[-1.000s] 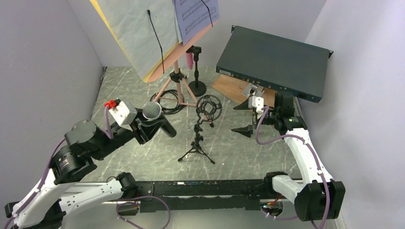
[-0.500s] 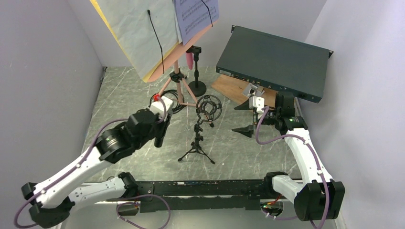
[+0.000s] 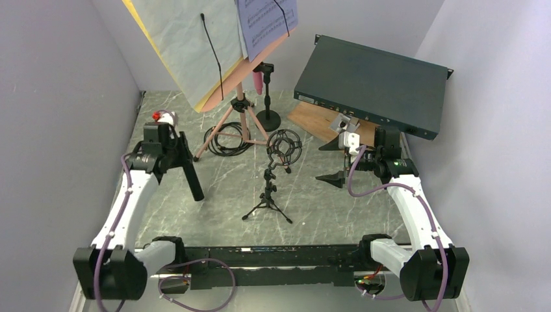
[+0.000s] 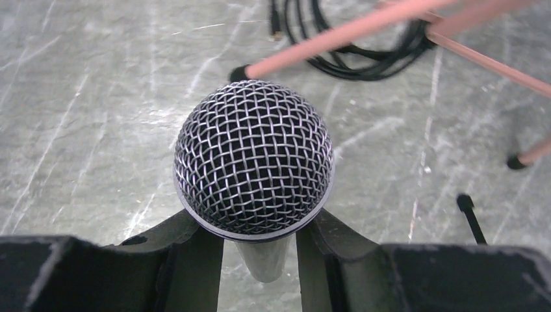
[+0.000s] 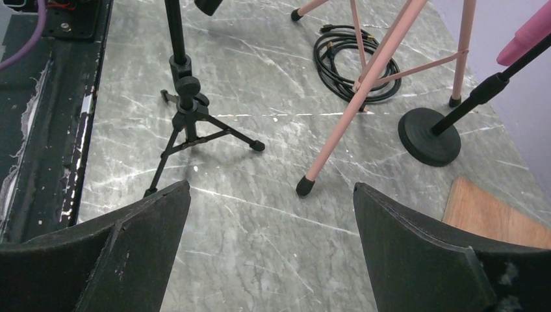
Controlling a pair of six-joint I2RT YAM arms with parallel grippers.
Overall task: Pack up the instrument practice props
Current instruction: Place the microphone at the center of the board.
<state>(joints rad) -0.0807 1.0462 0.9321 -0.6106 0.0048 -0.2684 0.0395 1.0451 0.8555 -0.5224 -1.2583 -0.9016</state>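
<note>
One black microphone (image 4: 253, 156) pinched in left pincer (image 4: 255, 227); right pincer (image 5: 271, 188) spread wide.

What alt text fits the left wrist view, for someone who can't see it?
A mesh-headed mic fills the centre, clamped in the left gripper, head toward the camera. Behind it lies the grey marbled table, with pink tripod legs and a coiled black cable along the top.

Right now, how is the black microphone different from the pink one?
The black microphone is clamped in the left pincer; the pink microphone sits on the round-based stand. The black one tilts at the left side; the pink one stands at the back. The black one shows a silver mesh head; the pink one's head is hidden. Both are stick-shaped microphones.
</note>
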